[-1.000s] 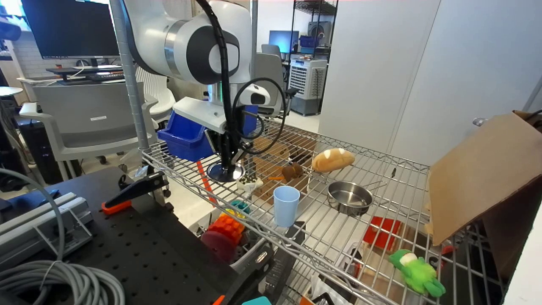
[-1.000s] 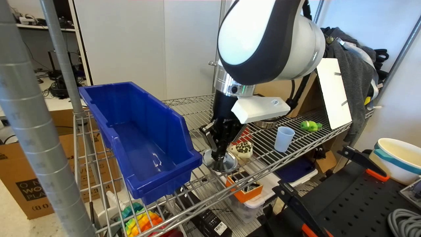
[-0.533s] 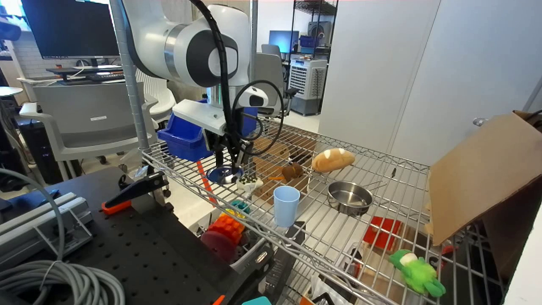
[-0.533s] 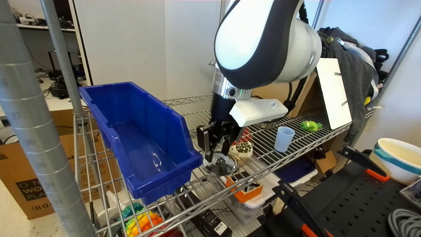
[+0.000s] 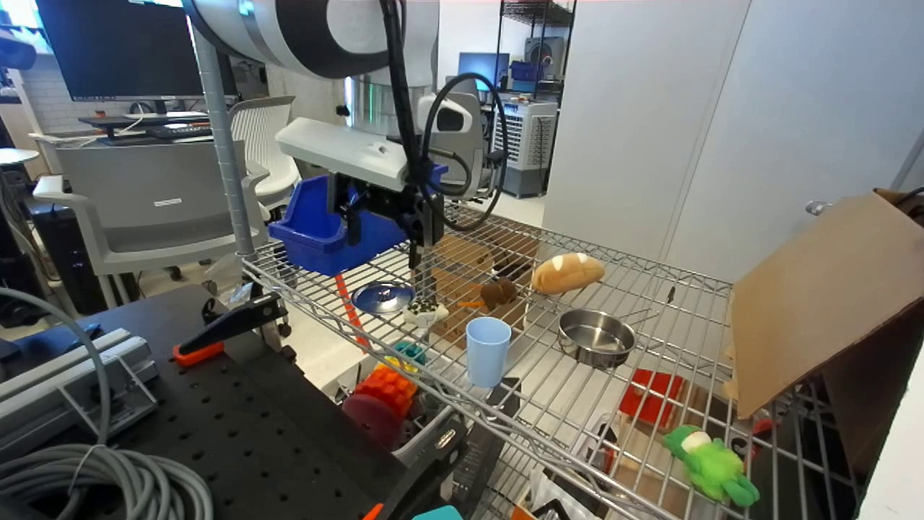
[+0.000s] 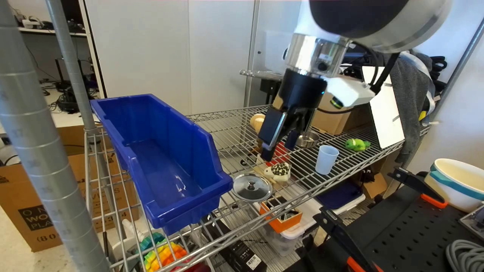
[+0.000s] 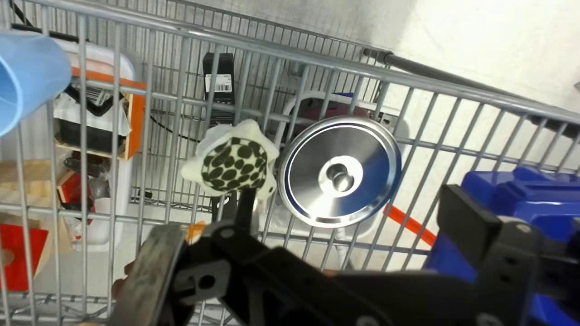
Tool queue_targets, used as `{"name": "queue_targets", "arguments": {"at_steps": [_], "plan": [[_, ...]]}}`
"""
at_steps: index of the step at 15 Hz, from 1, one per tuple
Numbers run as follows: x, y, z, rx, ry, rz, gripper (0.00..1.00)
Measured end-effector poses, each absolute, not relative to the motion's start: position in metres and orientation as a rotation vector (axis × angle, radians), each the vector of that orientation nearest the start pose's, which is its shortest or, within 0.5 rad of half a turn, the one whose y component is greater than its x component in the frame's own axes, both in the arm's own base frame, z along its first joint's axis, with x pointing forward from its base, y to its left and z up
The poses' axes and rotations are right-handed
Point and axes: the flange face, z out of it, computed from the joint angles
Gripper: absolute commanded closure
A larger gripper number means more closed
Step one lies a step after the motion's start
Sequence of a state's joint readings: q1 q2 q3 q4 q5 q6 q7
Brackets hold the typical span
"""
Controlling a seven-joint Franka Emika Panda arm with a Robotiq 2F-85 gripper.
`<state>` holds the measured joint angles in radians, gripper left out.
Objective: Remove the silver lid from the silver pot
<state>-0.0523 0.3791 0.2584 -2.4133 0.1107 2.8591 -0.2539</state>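
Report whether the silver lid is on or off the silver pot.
Off: the silver lid lies on the wire shelf, apart from the open silver pot.

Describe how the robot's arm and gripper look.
The arm is white with rounded dark covers and a shiny silver collar. A black cable runs along it, looping beside a white housing. The gripper is black, with two jointed fingers; I can read no lettering.
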Motion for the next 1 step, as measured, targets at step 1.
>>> {"name": "queue_targets", "arguments": {"at_steps": [1], "plan": [[0.4812,0.0939,0.1797,-2.959,-0.514,-0.135,0.00]]}}
